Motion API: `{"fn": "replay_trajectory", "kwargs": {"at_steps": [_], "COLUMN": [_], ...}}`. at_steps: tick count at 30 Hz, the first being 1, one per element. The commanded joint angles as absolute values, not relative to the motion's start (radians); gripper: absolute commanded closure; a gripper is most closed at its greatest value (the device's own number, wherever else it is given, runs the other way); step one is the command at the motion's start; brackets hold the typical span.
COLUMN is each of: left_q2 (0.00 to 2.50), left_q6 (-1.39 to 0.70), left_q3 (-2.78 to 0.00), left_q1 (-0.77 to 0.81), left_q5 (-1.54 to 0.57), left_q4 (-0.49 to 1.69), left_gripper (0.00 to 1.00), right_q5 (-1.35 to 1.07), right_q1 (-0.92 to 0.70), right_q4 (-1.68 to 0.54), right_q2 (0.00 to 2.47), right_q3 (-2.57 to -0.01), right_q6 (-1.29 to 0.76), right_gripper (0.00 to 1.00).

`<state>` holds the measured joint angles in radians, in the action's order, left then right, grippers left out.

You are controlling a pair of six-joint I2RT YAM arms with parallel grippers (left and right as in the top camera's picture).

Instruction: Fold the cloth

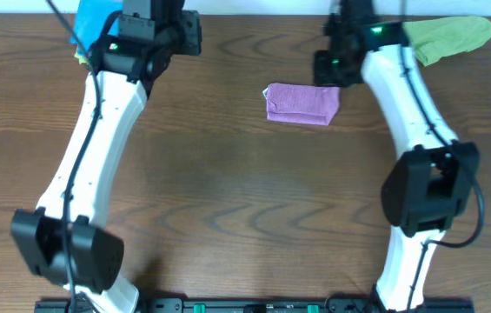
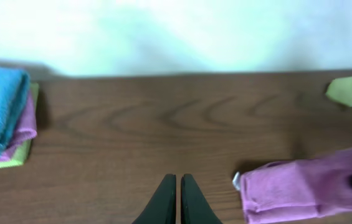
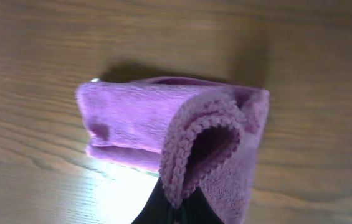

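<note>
Only wrist cam shows right jaws pinching purple cloth [image 3: 138, 124]; left jaws clenched.

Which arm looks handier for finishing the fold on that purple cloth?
Right, probably. The right gripper holds a lifted corner of the purple cloth; the left gripper is shut on nothing, apart from the cloth.

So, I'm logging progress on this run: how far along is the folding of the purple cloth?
Mostly done: the purple cloth lies as a compact, layered rectangle on the table. In hand: the right gripper seems shut on a raised corner, so that layer isn't flat yet. The left gripper is shut, empty, off to the side. Remaining: lay the corner down and let go.
</note>
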<state>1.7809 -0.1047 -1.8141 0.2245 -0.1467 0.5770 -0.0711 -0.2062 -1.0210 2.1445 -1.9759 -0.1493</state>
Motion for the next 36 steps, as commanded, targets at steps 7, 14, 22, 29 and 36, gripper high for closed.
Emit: {"fn": "replay_trajectory", "kwargs": {"at_steps": [7, 14, 22, 29, 36], "left_q2": [1.645, 1.613, 1.613, 1.614, 1.615], "left_q6": [-0.108, -0.101, -0.101, -0.1, -0.101], "left_q3": [-1.824, -1.824, -1.824, -1.824, -1.824], "left_q1": [0.221, 0.221, 0.221, 0.221, 0.187], "left_q5": [-0.154, -0.154, -0.154, -0.154, -0.124], "left_q4": [0.637, 0.657, 0.673, 0.68, 0.681], "left_gripper": [0.94, 0.94, 0.94, 0.94, 0.94], "right_q5": [0.03, 0.022, 0.019, -0.042, -0.172], "right_q1": [-0.269, -0.296, -0.341, -0.382, -0.377], "right_q4": [-1.004, -0.966, -0.915, -0.894, -0.863], "right_q2": [2.281, 2.319, 2.322, 2.335, 2.336], "right_q3": [-1.986, -1.986, -1.986, -1.986, -1.987], "right_q6": [-0.118, -0.118, -0.118, -0.118, -0.118], "right_gripper": [0.99, 0.99, 0.99, 0.71, 0.53]}}
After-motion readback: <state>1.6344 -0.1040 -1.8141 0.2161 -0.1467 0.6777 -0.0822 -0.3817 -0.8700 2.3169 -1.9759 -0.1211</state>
